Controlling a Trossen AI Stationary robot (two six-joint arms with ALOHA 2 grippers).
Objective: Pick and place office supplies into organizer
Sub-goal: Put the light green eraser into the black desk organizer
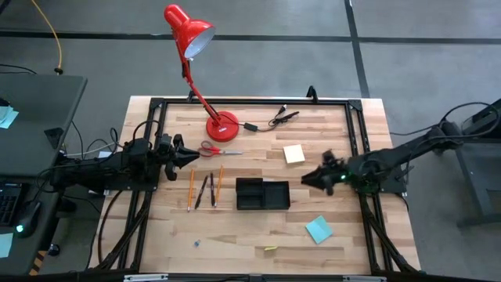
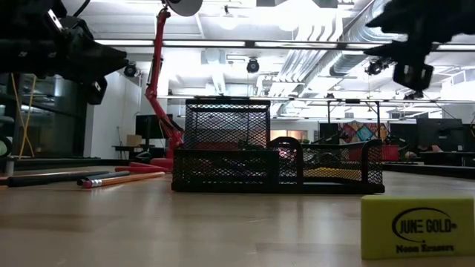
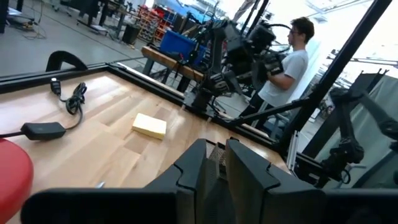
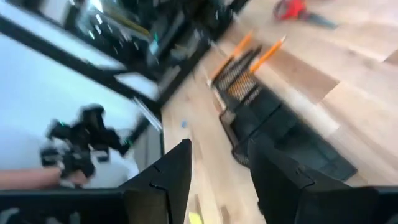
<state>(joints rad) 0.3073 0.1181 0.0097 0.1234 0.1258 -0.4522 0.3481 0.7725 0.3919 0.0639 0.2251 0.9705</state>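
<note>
Overhead, I am a two-armed robot at a wooden table (image 1: pixel 250 235), with a black mesh organizer (image 1: pixel 263 194) sitting near its middle; every place below is given from that organizer.

My left gripper (image 1: pixel 190 157) hangs above the table well to the organizer's left and toward the far edge, its tip just beside the red-handled scissors (image 1: pixel 214 150). Its fingers (image 3: pixel 252 177) stand nearly together with only a thin gap, and I cannot see anything held between them.

My right gripper (image 1: pixel 307 178) hovers just off the organizer's right end, pointing toward it. Its fingers (image 4: pixel 177 171) are spread apart with nothing between them, and past them the organizer shows on the wood.

Two orange-yellow pencils (image 1: pixel 190 189) and two dark pens (image 1: pixel 202 191) lie side by side on the table just left of the organizer, untouched. The scissors lie flat beyond them, toward the far edge. A pale yellow sticky-note pad (image 1: pixel 294 153) rests beyond the organizer's right end, toward the far edge. A teal-blue pad (image 1: pixel 318 229) lies on the near side, to the right. From table height, a yellow eraser (image 2: pixel 418 226) stands close to the camera, in front of the organizer.

A red desk lamp (image 1: pixel 196 55) stands at the far edge, behind the organizer and to its left.
</note>
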